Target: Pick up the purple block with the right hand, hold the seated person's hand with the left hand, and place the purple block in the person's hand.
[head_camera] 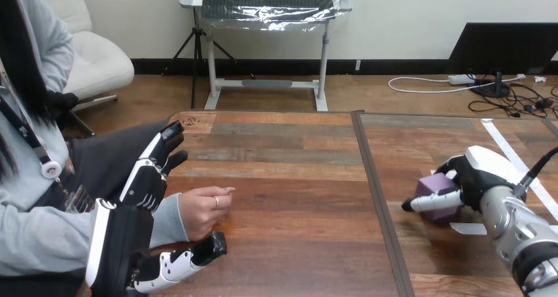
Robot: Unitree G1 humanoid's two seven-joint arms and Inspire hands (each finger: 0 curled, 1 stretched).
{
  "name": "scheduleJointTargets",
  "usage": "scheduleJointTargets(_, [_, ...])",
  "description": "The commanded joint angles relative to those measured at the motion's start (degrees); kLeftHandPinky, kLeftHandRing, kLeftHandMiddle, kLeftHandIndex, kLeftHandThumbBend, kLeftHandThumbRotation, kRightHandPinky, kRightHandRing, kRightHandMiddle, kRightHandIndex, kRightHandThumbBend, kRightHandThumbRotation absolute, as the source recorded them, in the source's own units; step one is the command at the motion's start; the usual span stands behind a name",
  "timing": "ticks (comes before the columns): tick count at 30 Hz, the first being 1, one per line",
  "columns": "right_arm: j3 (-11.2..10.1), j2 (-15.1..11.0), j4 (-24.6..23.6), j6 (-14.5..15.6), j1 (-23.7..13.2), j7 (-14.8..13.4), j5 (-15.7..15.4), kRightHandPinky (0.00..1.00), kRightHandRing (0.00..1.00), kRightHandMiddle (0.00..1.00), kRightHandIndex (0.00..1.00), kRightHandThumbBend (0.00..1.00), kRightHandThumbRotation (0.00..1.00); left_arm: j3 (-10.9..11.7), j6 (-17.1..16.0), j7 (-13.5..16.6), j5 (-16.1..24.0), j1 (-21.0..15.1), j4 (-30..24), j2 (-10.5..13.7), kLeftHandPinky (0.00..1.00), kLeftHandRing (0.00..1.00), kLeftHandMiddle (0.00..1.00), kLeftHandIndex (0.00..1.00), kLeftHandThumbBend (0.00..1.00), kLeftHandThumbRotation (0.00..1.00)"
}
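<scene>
Over on the right half of the desk (289,178), the right hand (477,175) reaches in from the lower corner on its silver forearm. Its fingers and thumb are closing round the purple block (435,190), low at the wood. At the left edge the left hand (131,238) is open, fingers straight and angled up and away, thumb stretched along the desk. The person's hand (201,211), loosely curled, lies between them, just beside the thumb.

Head camera looks down across the table (283,178).
</scene>
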Motion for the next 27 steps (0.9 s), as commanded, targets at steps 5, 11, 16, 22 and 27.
scheduleJointTargets(5, [-0.74,1.02,-0.97,-2.12,-0.43,-3.09,1.00,0.45,0.53,0.60,0.66,0.94,0.29,-0.24,0.01,-0.29,-0.17,-1.26,-3.89,0.56,0.85,0.92,0.92,0.88,1.00,0.57])
scheduleJointTargets(11, [-0.64,1.01,-0.99,-2.44,-0.03,-4.21,1.02,0.42,0.48,0.54,0.56,0.91,0.20,-0.22,0.82,-0.43,-0.30,-0.55,-4.90,0.52,0.86,0.92,0.92,0.88,1.00,0.57])
scheduleJointTargets(16, [-0.38,1.15,-0.88,-1.85,0.33,-5.38,0.86,0.31,0.37,0.44,0.48,0.88,0.16,-0.06,0.89,-0.42,-0.14,-0.24,-5.30,0.39,0.86,0.92,0.92,0.88,1.00,0.57])
scheduleJointTargets(22, [0.17,1.38,-0.91,-1.74,0.64,-7.36,0.33,0.20,0.27,0.36,0.41,0.81,0.11,0.29,0.69,-0.26,0.30,0.00,-5.44,0.39,0.85,0.91,0.92,0.88,1.00,0.57])
scheduleJointTargets(27, [0.13,1.47,-0.97,-2.15,0.85,-8.49,0.39,0.15,0.21,0.31,0.36,0.74,0.07,0.42,0.49,-0.28,0.47,-0.01,-5.38,0.47,0.85,0.91,0.92,0.88,1.00,0.57])
